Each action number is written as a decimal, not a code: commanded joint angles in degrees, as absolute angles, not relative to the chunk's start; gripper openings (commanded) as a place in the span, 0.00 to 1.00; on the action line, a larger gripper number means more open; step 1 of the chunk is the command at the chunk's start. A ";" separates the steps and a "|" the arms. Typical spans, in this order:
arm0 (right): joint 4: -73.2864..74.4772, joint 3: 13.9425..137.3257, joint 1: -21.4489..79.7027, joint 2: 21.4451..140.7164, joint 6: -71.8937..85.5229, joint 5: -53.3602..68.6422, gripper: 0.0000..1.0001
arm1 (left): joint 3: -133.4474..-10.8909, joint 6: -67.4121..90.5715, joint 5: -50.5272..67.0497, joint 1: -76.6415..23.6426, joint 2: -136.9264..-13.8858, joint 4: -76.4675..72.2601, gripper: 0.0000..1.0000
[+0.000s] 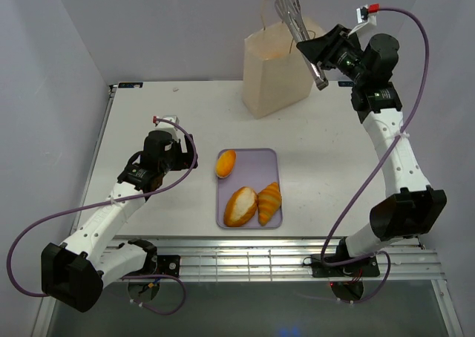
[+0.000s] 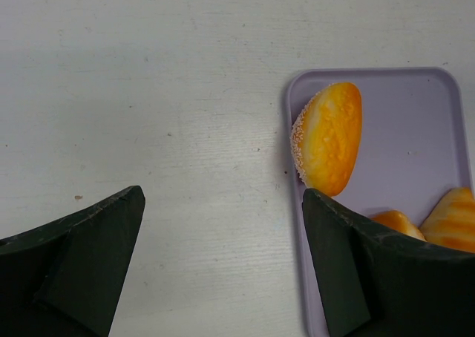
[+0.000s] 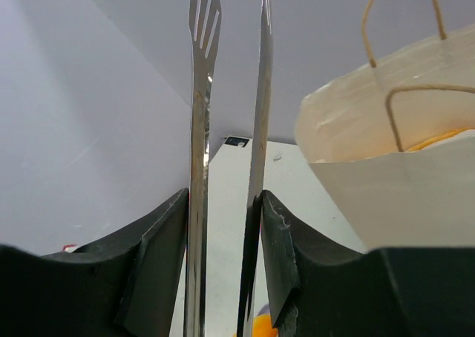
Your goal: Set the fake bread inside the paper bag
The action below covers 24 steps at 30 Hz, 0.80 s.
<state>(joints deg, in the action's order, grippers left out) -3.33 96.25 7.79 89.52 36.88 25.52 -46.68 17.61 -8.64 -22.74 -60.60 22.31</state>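
Three glossy orange fake breads lie on the lilac tray (image 1: 260, 166): an oval roll (image 1: 225, 162) at its far left, a larger roll (image 1: 240, 205) and a croissant (image 1: 269, 203) in front. My left gripper (image 1: 185, 153) is open and empty over the table just left of the tray; its wrist view shows the oval roll (image 2: 330, 138) by the right finger. My right gripper (image 1: 323, 55) is shut on metal tongs (image 1: 297, 25), raised over the paper bag (image 1: 278, 77). The tongs (image 3: 200, 129) hold nothing. Something orange (image 3: 438, 138) shows inside the bag (image 3: 401, 188).
The bag stands upright at the back centre of the white table, with its cord handles (image 3: 401, 92) up. The walls enclose the table on the left, back and right. A slotted metal rail (image 1: 260, 259) runs along the near edge.
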 commanded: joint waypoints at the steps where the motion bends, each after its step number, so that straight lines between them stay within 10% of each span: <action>1: -6.42 94.05 7.73 83.15 35.16 31.46 0.48 | -48.25 17.31 -10.55 -22.94 -59.68 22.41 0.98; 24: 11.94 41.13 25.05 46.85 17.41 29.71 0.49 | -48.69 17.40 -11.95 -22.94 -56.16 22.85 0.96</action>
